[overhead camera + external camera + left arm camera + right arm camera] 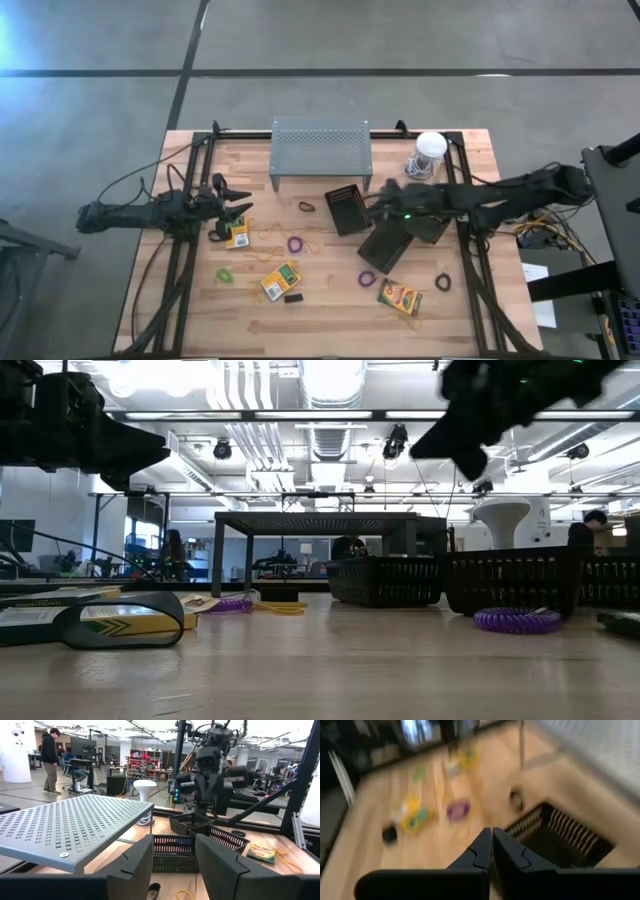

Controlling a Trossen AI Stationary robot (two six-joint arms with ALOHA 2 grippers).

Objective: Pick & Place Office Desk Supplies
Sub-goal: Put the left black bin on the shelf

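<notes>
**Desk stock and arm positions, single moment**

Currently on the wooden desk [330,300]:

- Grey perforated shelf [320,150], standing at the far edge, centre.
- White round object with coiled cord [428,152], just beside the shelf, toward the right arm's side.
- Three black lattice baskets: one [346,208] in front of the shelf; a second [385,247] tilted just below it in the high view; a third [432,228] beside these, largely under the right arm.
- Crayon boxes, yellow-orange: one [238,233] just under the left end effector; one [280,280] nearer the front edge; one [399,296] at front right.
- Tiny black block [293,297], touching or just beside the middle crayon box; cannot tell which.
- Rubber-band loops: purple [296,244] mid-desk; a second purple [367,279] in front of the tilted basket; green [224,274] at front left; black [443,282] at front right; a dark one [307,206] near the shelf's foot; yellow loops [268,250] strewn between the left crayon box and the purple loop.

Arms:

- Left end effector [237,197]: at the desk's left side, raised above the surface, fingers [220,865] apart with nothing between them; it faces across toward the baskets and shelf.
- Right end effector [377,196]: reaching in from the right, above the first basket near the shelf; fingers [475,851] pressed together, holding nothing visible. Its wrist view is blurred.

Background: a person stands in the room beyond the desk in the left wrist view.
</notes>
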